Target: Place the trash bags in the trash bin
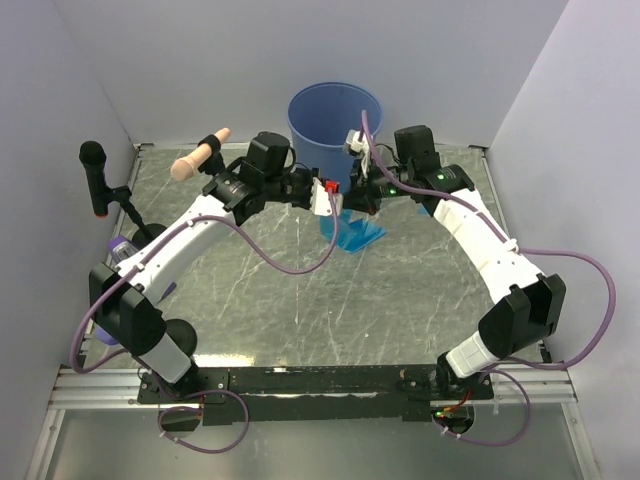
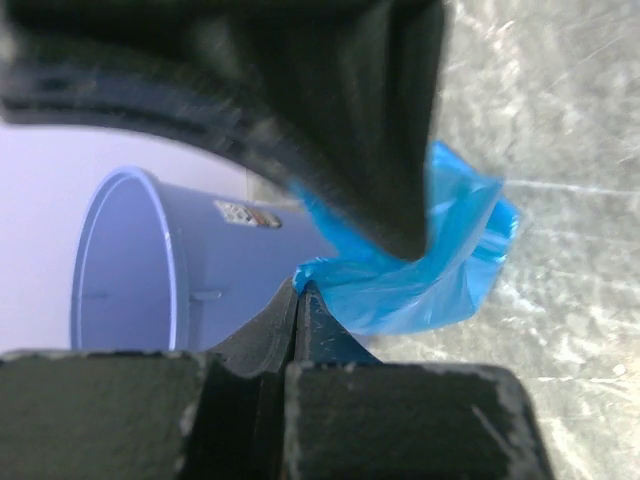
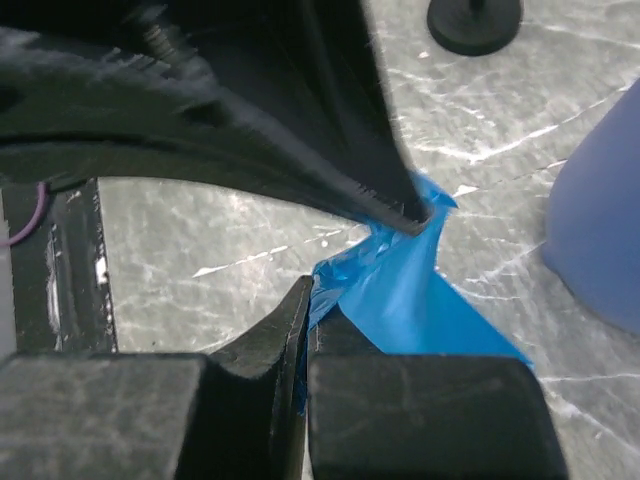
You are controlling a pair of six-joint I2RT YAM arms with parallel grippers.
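Trash bags (image 1: 352,228), two seen, thin blue film, one mostly hidden by the right arm, the other pinched between both claws just in front of the trash bin (image 1: 335,120), outside it, lower part hanging toward the table (image 1: 300,320); cannot tell if its bottom edge touches the surface. Left gripper (image 2: 298,292) jaws pressed together on a corner of the film, right gripper (image 3: 308,300) likewise clamped on another fold of the same bag, tips of the two claws very near each other. Bin upright against the back wall, looks empty from above, though the floor of it is partly hidden. Risks, as judgement: film is flimsy and each claw holds only an edge, so pulling the arms apart or lifting unevenly could tear it or slip it out of one pinch; bag hangs lower than the rim, so a straight push forward could snag it on the rim or shove or tip the light bin; the claws being so close, they could knock each other while swinging over the opening; letting go too early would leave film draped over the rim or dropped outside. Counts: 2 trash bags, 1 bin, 2 arms, 1 microphone (image 1: 93,160) on a stand at left, 1 beige handle (image 1: 200,155) near it
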